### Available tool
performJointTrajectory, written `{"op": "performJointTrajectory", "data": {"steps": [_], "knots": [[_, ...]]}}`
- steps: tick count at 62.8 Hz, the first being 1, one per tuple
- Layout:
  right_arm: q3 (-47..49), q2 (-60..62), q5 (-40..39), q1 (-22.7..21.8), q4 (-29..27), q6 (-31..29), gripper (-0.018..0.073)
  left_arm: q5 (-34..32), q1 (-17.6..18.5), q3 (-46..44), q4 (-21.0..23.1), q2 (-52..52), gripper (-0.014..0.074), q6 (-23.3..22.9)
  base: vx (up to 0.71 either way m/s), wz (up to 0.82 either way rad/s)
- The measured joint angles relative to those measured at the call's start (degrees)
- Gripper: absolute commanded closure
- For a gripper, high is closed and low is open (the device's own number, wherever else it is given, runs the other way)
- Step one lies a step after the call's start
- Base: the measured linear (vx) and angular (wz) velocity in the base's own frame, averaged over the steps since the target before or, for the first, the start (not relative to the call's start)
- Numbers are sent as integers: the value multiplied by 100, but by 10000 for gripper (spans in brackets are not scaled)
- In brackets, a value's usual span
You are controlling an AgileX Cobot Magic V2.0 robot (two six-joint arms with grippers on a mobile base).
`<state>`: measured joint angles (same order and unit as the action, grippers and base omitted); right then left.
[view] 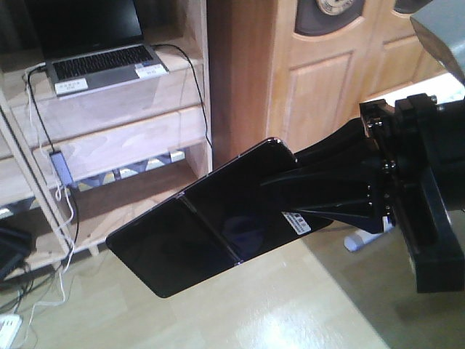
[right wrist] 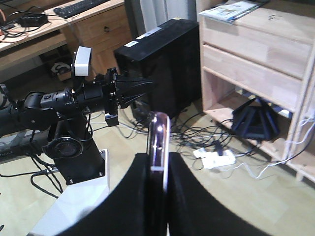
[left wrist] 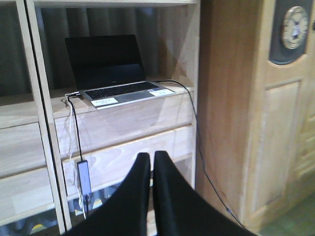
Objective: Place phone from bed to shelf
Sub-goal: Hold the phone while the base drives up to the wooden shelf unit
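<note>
Clearly the right gripper (right wrist: pixel 158 169) is clamped on the phone (view: pixel 203 229). In its own wrist view the handset's pinkish edge stands upright between the two black fingers, pinched from both faces. In the front view those fingers grip one end, near the small white sticker (view: pixel 294 220), so most of the glossy black slab, crease and all, projects past the fingertips. Holding it by the end looks deliberate: as I judge it, this leaves the far half free to be laid onto a board before the fingers need to let go. The phone hangs in the air, touching nothing but the fingers, tilted with its outer end lower. The bed is in no view, so the pick-up seems done and the carry is in hand. Beyond the phone's free end and above it stands the shelf (view: pixel 116 109), a pale wooden board bearing an open grey laptop (view: pixel 102 62), with cables (view: pixel 45 123) trailing down its front. The bare wood beside the laptop looks the likeliest landing spot, and the gripper is well apart from it. The left gripper (left wrist: pixel 151 164) has its fingers drawn together with only a sliver between them and nothing held. It points at the same shelving from lower down, apparently parked out of the way. The risk I see is the long unsupported overhang: a knock against the board's edge could lever the phone loose from that end grip.
</note>
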<state>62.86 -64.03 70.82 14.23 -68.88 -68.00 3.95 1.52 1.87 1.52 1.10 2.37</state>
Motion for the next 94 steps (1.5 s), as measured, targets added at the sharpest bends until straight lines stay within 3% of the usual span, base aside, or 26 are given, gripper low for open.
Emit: {"op": "performJointTrajectory", "data": {"steps": [94], "knots": [[0, 0, 0, 0, 0, 0, 562, 0, 0, 0, 0, 0, 595, 0, 36, 23]]}}
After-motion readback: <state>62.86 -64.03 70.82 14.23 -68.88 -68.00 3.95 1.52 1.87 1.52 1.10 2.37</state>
